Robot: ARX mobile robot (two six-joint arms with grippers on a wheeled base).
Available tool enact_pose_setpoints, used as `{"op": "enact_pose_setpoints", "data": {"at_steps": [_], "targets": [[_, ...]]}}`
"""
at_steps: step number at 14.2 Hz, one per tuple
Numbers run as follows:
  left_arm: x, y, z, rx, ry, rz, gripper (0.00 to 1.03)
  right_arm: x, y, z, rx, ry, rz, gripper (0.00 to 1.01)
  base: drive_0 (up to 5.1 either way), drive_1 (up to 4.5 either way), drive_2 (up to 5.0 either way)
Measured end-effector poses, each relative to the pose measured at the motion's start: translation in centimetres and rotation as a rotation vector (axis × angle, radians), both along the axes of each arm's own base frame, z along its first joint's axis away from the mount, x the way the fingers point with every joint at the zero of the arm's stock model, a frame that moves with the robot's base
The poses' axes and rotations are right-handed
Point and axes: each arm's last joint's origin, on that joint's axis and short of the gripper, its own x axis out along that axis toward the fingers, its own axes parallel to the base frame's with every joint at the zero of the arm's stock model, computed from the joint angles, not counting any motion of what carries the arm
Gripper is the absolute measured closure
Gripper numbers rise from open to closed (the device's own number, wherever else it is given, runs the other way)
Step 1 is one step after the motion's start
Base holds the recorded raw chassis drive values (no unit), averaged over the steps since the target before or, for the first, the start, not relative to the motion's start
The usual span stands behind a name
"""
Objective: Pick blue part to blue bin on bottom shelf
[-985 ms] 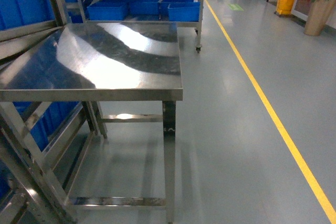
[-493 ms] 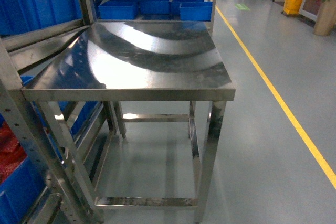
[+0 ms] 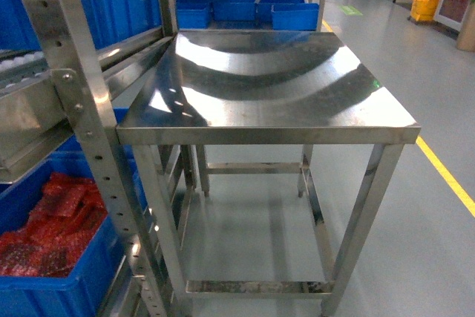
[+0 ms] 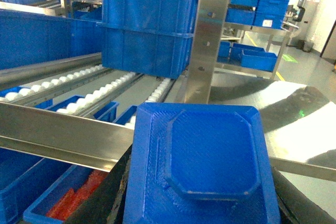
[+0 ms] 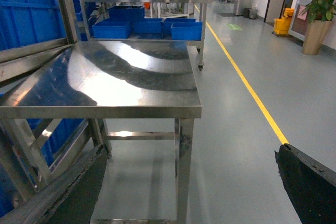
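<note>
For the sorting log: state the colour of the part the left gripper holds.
Blue: the part shows best in the left wrist view.

Blue part (image 4: pixel 202 166), flat, ridged, clamped in left gripper (image 4: pixel 199 203).

Table: a square brushed stainless-steel table (image 3: pixel 267 87) stood on four legs with low cross rails, its top mirroring blue bins and ceiling light.
Floor: grey-green smooth floor (image 5: pixel 236 129) carried a long yellow painted line (image 5: pixel 247 85) running away beside the table.
Upright: a perforated steel rack post (image 3: pixel 82 131) stood at the table's left front corner.
Red parts: a blue plastic crate of red bagged parts (image 3: pixel 52 235) sat low, left of the post.
Far cart: a wheeled steel cart (image 5: pixel 142 11) held blue bins beyond the table.
Corner: a potted plant (image 5: pixel 317 11) stood near a yellow mop bucket (image 5: pixel 283 22).
</note>
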Motion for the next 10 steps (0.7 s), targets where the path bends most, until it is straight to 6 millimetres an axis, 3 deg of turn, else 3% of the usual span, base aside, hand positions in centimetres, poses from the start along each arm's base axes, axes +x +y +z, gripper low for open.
{"op": "enact_pose_setpoints", "data": {"at_steps": [10], "targets": [[0.0, 0.0, 0.0, 0.0, 0.0, 0.0, 0.6, 0.0, 0.0, -0.01, 0.0, 0.001, 0.0, 0.03, -4.9, 2.41, 2.4]]}}
